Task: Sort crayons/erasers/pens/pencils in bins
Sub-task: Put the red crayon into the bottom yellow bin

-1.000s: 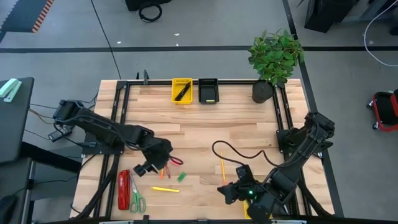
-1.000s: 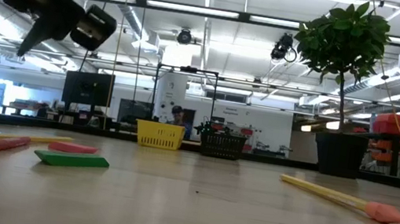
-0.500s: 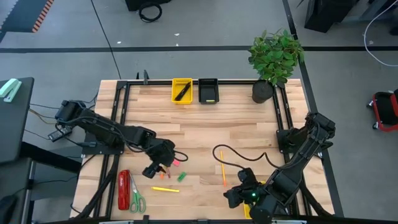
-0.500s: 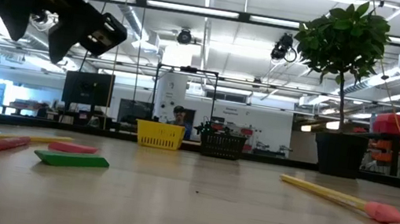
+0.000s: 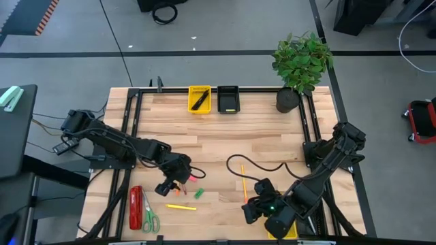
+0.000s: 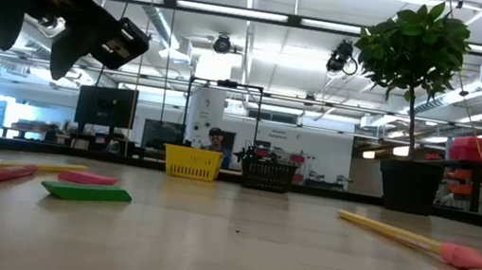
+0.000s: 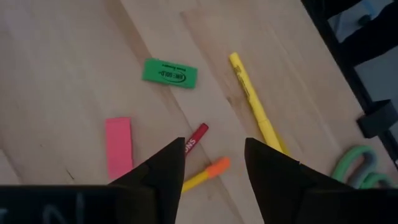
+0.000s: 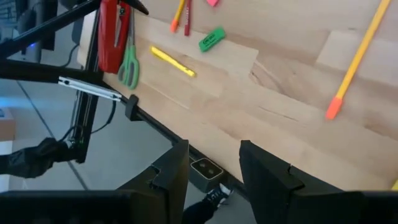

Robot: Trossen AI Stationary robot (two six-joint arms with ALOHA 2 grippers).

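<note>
Left gripper (image 7: 211,168): you have it hanging above the table's front-left area, fingers spread, nothing between them.

Beneath it on the wooden table (image 5: 266,136):
- pink eraser (image 7: 118,147), lying flat;
- green eraser (image 7: 170,73), a little apart from the pink one;
- red crayon (image 7: 195,139), beside an orange-tipped yellow pencil (image 7: 203,174);
- yellow stick (image 7: 255,102), beside the crayon.

Right gripper (image 8: 214,168): you have it at the front edge, right of centre, fingers apart and empty. An orange pencil (image 5: 244,185) lies just beside it.

Far edge: yellow bin (image 5: 199,99) holding a black pen (image 5: 199,102); black bin (image 5: 228,99) beside it on the right, with something yellow-green inside.

Front-left corner: red stapler (image 5: 135,207) and green-handled scissors (image 5: 150,218), side by side.
</note>
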